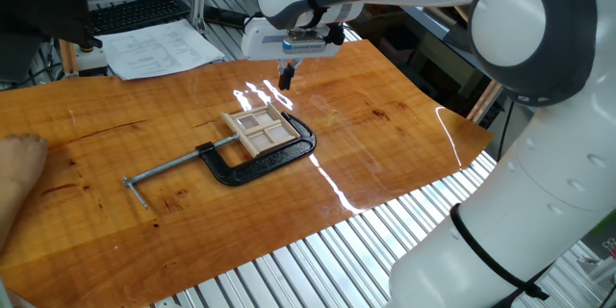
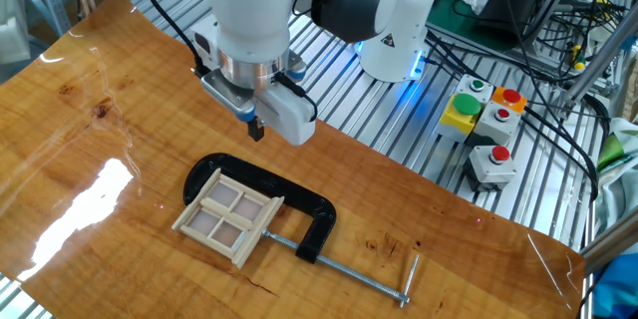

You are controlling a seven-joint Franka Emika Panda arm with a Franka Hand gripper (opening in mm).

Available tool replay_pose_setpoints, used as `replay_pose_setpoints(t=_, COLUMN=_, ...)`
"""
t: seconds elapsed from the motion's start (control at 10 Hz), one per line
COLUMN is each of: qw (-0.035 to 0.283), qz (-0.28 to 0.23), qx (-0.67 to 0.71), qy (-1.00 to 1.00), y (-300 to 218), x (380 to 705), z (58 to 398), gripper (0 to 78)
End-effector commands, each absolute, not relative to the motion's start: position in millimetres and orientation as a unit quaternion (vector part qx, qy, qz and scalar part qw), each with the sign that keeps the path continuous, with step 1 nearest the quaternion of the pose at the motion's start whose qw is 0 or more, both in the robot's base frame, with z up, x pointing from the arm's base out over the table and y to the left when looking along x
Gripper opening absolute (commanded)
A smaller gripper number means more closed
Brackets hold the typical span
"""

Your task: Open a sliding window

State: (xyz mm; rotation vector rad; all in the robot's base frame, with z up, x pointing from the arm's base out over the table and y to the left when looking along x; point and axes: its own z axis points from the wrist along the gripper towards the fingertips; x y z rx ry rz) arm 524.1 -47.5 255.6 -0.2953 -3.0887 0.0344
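Observation:
The sliding window (image 1: pixel 261 130) is a small light-wood frame with crossbars. It lies flat on the wooden table, held in the jaws of a black C-clamp (image 1: pixel 262 166). It also shows in the other fixed view (image 2: pixel 226 217), with the clamp (image 2: pixel 299 209) around it. My gripper (image 1: pixel 286 75) hangs fingers down above the table, just behind the window and apart from it. Its fingers look closed together and hold nothing. In the other fixed view the gripper (image 2: pixel 256 131) hovers above the clamp's curved back.
The clamp's long steel screw (image 1: pixel 166 168) sticks out to the left. Papers (image 1: pixel 162 48) and a keyboard (image 1: pixel 135 12) lie at the back left. A hand (image 1: pixel 17 168) rests at the left edge. A button box (image 2: pixel 486 130) sits off the table.

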Motion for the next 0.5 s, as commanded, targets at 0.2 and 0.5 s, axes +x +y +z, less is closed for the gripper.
replay_pose_setpoints(t=0.2, qw=0.011, qz=0.013, qx=-0.115, qy=-0.993, y=-47.9, x=524.9, z=257.4, gripper=0.0)
replay_pose_setpoints(t=0.5, qw=0.016, qz=0.020, qx=-0.161, qy=-0.987, y=-47.9, x=524.9, z=257.4, gripper=0.0)
